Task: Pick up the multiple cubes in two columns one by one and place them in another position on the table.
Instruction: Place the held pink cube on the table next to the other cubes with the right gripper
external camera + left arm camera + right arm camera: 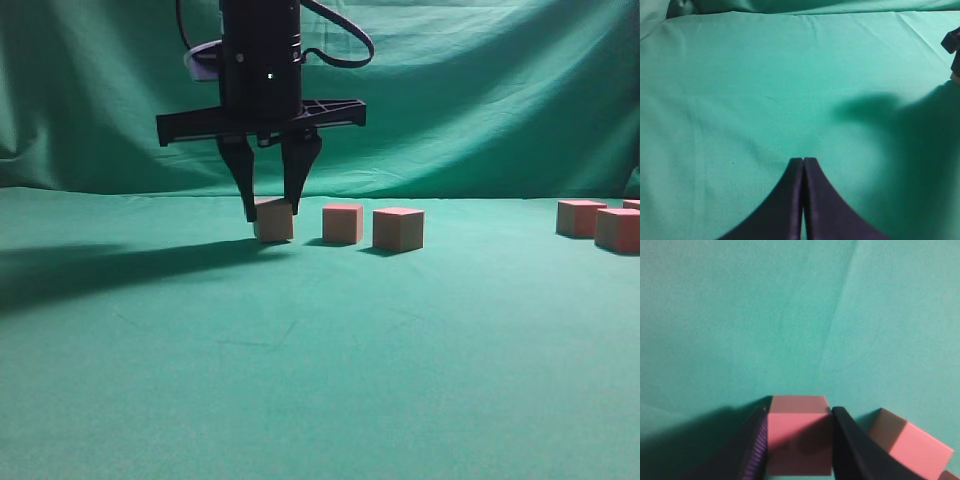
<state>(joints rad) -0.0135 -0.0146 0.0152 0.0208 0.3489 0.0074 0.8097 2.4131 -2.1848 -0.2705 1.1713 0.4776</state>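
right pincer (270, 208): you held it clamped on the leftmost cube (274, 219), resting on the worktop (320, 380) | neighbour cube (342, 223) just beside | left pincer (803, 161): pressed together, well apart

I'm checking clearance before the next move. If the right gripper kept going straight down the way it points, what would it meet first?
The green table. The right gripper points down, shut on a cube that already looks at or near the cloth, so cube and fingertips would press into it almost immediately.
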